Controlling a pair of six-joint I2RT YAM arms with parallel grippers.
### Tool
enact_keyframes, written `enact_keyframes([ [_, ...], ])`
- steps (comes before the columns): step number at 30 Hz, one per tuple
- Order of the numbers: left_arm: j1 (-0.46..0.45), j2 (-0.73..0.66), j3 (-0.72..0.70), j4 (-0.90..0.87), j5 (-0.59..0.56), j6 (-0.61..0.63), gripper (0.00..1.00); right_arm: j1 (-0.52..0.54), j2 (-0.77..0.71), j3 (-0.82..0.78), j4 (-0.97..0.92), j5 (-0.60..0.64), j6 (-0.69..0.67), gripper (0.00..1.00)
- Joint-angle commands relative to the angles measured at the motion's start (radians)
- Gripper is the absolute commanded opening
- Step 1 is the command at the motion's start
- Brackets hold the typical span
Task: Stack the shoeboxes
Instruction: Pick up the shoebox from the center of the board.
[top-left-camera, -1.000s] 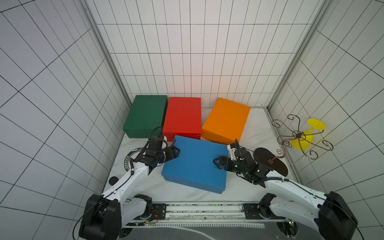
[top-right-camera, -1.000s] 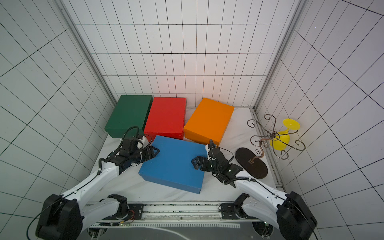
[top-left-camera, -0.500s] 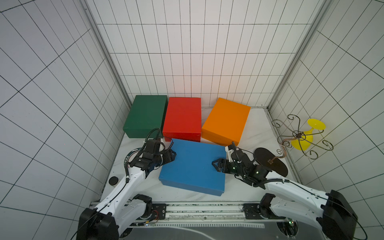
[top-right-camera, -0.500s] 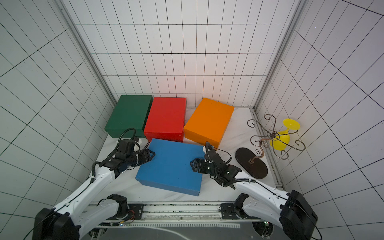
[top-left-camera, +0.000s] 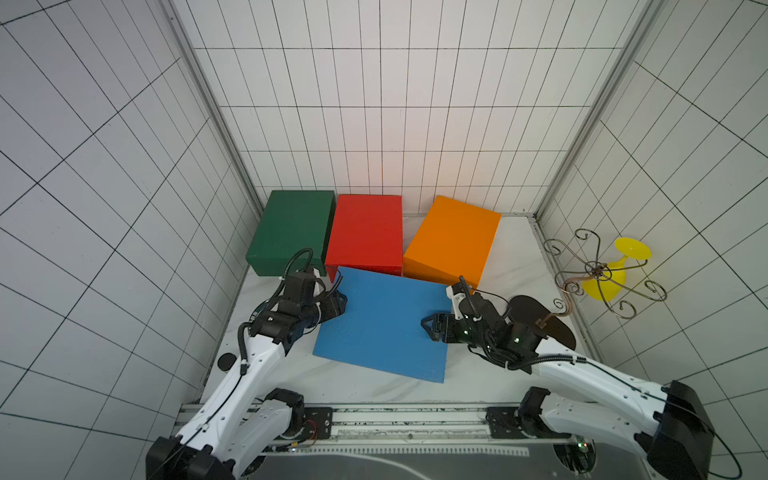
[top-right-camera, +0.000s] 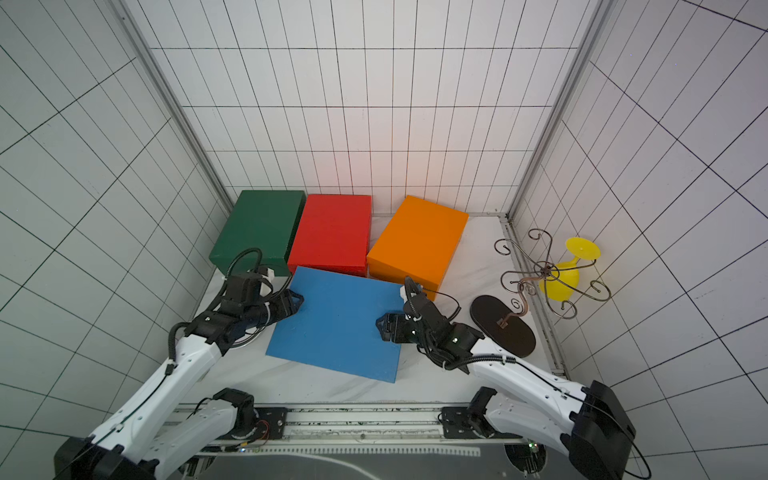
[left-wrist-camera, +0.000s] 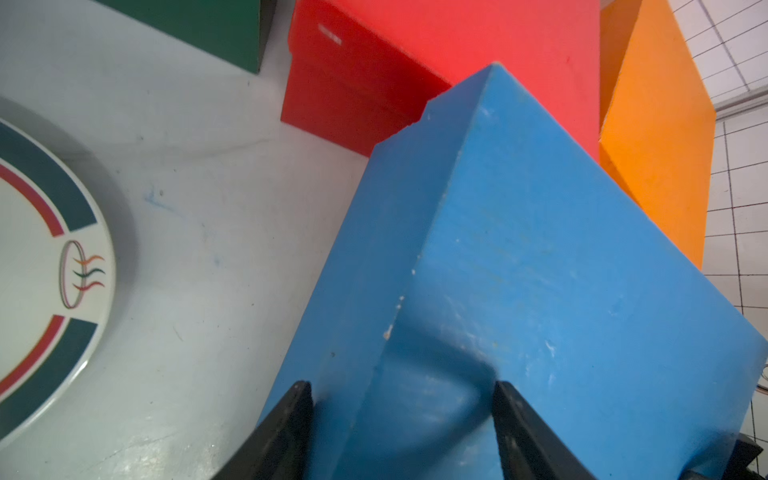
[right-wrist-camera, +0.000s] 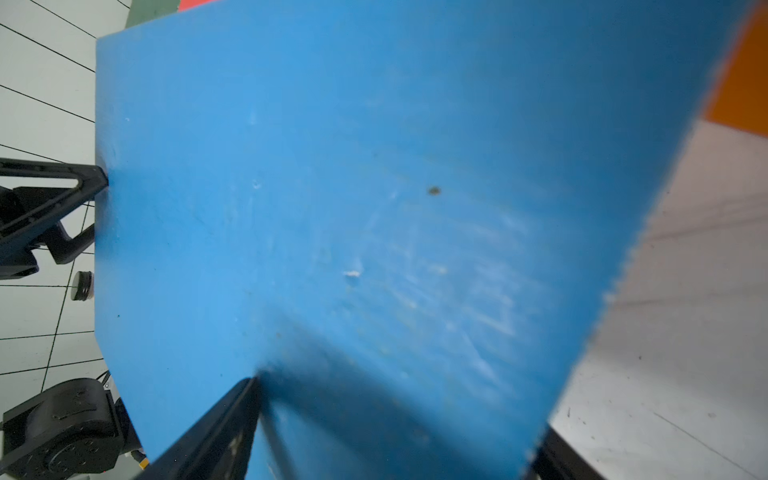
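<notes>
blue box (top-left-camera: 384, 324) askew, front | green box (top-left-camera: 291, 228), red box (top-left-camera: 365, 230), orange box (top-left-camera: 453, 239) back row

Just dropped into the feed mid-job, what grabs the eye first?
The blue box stands out, held up front and centre with the left gripper and right gripper clamped on its opposite edges. Behind it, a green box, red box and orange box sit in a row near the back wall.

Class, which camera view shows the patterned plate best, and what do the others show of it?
The left wrist view: the plate shows green and red bands and an emblem, though cropped. In both top views the left arm hides all but a rim sliver. The right wrist view misses it.
</notes>
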Motion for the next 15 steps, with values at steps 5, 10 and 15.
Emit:
enact_keyframes([
  [5,-0.025,-0.022,0.096,0.095,0.124,-0.055,0.68,0.044,0.05,0.216,0.069,-0.03,-0.112,0.84],
  [10,-0.019,-0.005,0.14,0.094,0.112,-0.056,0.69,0.042,0.084,0.278,0.068,-0.01,-0.149,0.84],
  [15,0.002,0.015,0.173,0.098,0.129,-0.057,0.69,0.038,0.102,0.339,0.068,0.004,-0.185,0.81],
])
